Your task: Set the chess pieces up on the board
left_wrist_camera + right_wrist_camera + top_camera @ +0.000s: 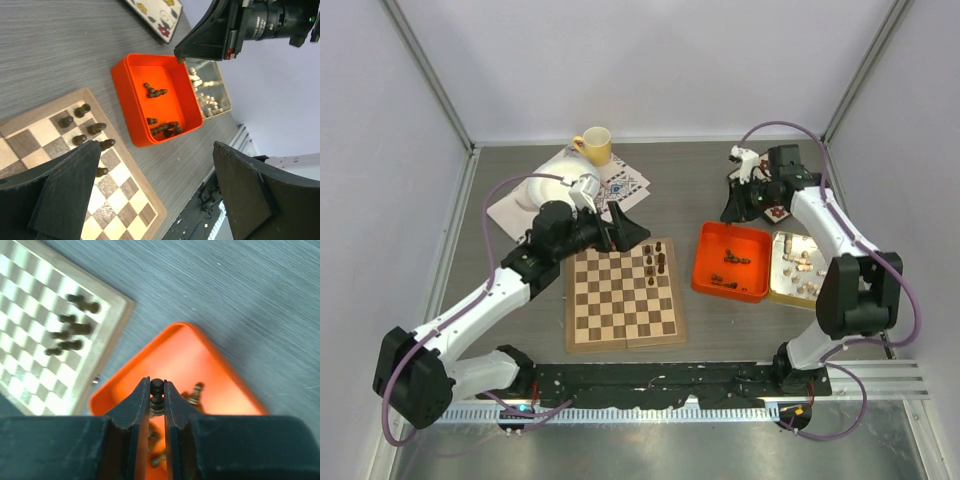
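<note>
The board (620,305) lies in front of the left arm, with several dark chess pieces (655,258) standing at its far right corner. More dark pieces lie in an orange tray (705,270), and pale ones fill a tan tray (775,285). My right gripper (157,390) is shut on a dark pawn, held above the orange tray's (200,357) far corner. From the left wrist, that pawn shows at the right gripper's tip (180,59). My left gripper (157,195) hangs wide open above the board's (117,192) far edge, holding nothing.
A floral square plate (776,213) lies under the right wrist. A yellow cup (595,146), a white plate (542,190) and a patterned sheet (625,184) sit at the far left. Metal rails run along the near edge.
</note>
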### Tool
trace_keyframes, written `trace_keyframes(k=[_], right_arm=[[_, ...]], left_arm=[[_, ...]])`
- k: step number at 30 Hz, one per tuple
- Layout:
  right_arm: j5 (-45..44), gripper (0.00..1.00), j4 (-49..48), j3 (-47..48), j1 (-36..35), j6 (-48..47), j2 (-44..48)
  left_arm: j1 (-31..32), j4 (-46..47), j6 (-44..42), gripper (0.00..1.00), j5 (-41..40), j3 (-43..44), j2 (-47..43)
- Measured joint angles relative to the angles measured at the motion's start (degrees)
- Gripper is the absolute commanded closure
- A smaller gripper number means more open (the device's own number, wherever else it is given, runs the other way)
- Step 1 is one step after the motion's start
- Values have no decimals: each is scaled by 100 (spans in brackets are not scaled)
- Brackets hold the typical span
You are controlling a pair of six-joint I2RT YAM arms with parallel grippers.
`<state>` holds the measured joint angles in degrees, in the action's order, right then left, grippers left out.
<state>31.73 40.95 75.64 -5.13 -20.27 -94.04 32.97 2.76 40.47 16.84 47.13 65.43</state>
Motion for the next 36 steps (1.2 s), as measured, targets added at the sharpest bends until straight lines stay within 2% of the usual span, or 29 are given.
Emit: trace_keyframes(k=[2, 8, 13, 16, 20, 24, 32, 36], right_arm=[[267, 96, -411, -313, 35, 612, 470], [546, 99, -1714, -1294, -39, 2883, 1851], [658, 98, -2789, -1934, -74, 4599, 2129], [778, 98, -2988, -2352, -107, 5340, 2140], [931, 98, -3038, -2511, -160, 5982, 2262], [1001, 98, -3176, -2518, -166, 6314, 2686], [1115, 98, -3410, -2643, -151, 6651, 3001], [1147, 98, -3399, -2771, -151, 6728, 3001]], left_arm=[[2, 326, 116, 6, 120, -223, -59], [271, 931, 387, 7, -13, -479, 68], [1143, 1032, 225, 8, -940, -326, 214], [1576, 1032, 85, 12, -1486, -94, 450], [1923, 966, -87, 14, -2057, 361, 960], [2076, 907, -188, 20, -2363, 715, 1445], [2131, 761, -393, 29, -2363, 1314, 2096], [2144, 778, -446, 30, -2253, 1543, 2212]])
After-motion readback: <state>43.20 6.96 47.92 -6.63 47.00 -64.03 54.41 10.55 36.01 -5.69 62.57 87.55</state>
